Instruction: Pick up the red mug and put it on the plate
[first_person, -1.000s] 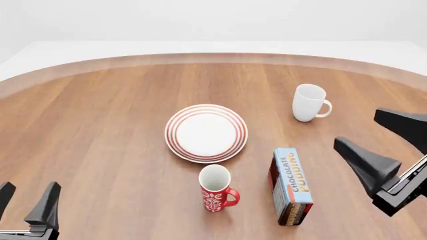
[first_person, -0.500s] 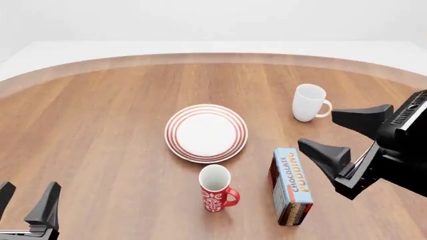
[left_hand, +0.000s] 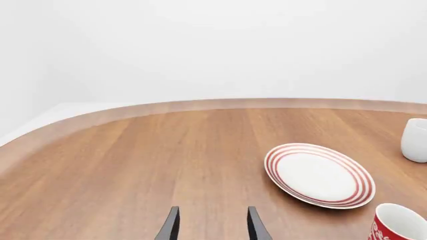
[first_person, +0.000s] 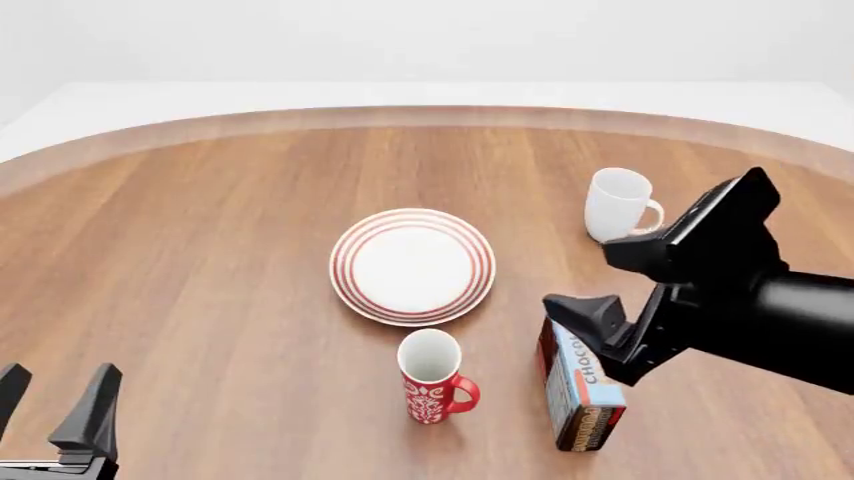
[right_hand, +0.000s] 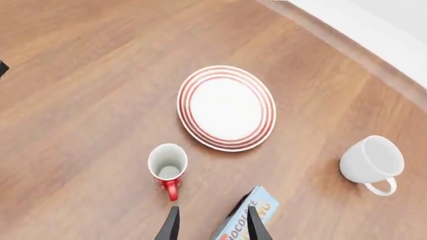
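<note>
swung in leftward, right end effector (first_person: 598, 276) hangs open and empty, red mug (first_person: 431, 377) well to its left.

Bare wood all around the red mug (first_person: 430, 376) on its left and near sides, open for an approach. Crowded on its right by the chocolate pudding box (first_person: 582, 392), just beside the handle, with the plate (first_person: 412, 266) close behind. White mug (first_person: 617, 205) well apart, far right.
</note>
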